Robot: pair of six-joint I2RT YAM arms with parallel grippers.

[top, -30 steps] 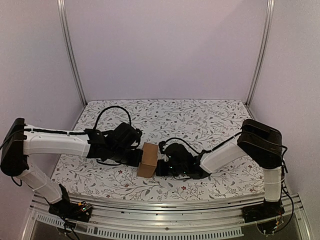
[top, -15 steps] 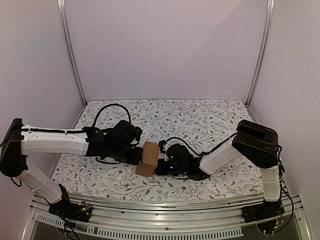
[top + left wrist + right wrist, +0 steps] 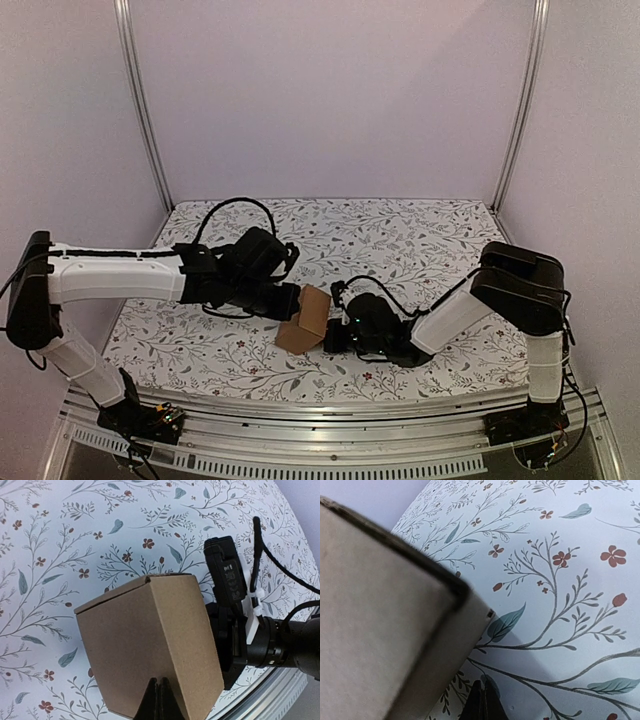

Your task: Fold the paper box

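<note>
I should press the tilted paper box (image 3: pixel 305 320) evenly between the clenched left claw (image 3: pixel 159 692) and clenched right claw (image 3: pixel 481 697) (both empty, pushing only) so no panel buckles.

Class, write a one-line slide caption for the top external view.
The shut left gripper and shut right gripper flank a tilted brown paper box on the floral table cover.

Floral-patterned table (image 3: pixel 420 240), paper box (image 3: pixel 305 322) tilted near front
</note>
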